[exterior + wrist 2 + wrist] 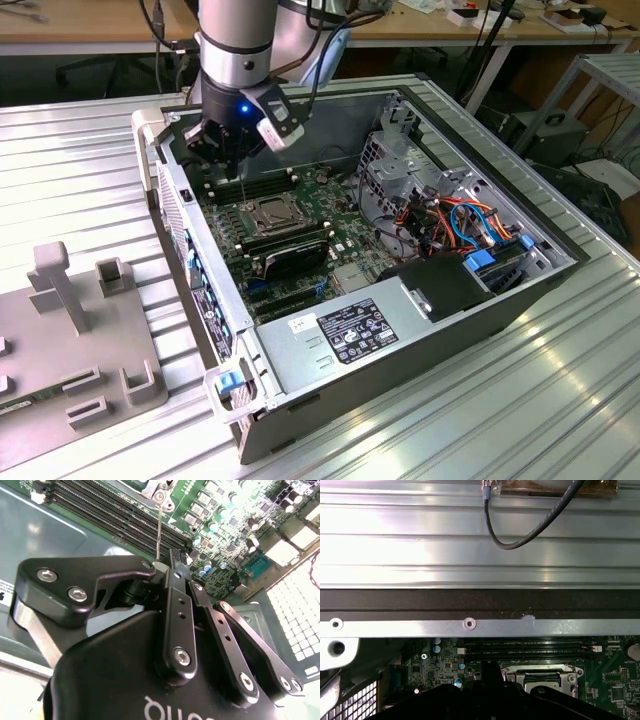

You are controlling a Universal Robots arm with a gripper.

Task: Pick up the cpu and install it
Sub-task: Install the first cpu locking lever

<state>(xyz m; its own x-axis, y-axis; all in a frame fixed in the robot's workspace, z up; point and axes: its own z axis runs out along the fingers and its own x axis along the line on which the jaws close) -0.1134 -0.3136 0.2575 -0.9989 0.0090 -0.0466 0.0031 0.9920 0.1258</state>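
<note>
Clenched black claw (171,566), fingertips pressed together, hanging on a silver-and-black arm inside an open computer case (420,330). Meets a thin upright metal rod (159,530) at the fingertips; cannot tell whether actually pinching it. Hovers over the long dark memory slots (110,515) on a green motherboard (330,235), just beside the square socket (270,213) with its metal frame.

Inside that frame, a dull flat square patch, possibly the cpu (268,212); cannot tell for certain. Lying flat, face up, edges in line with the frame; square, so without a clear long axis.

Farther out in the case, toward the exterior view's right, a tangle of orange and blue cables and a grey power supply (350,330) with a label along the near wall.

Beneath the case, a ribbed, shiny metal table (560,400). At the exterior view's left, on the same table, a pale grey fixture (70,350) with upright pegs and slots. In the first wrist view, a dark cable (520,535) looping across the ribbed metal. Beyond the table, wooden desks (100,25) and loose cabling.
</note>
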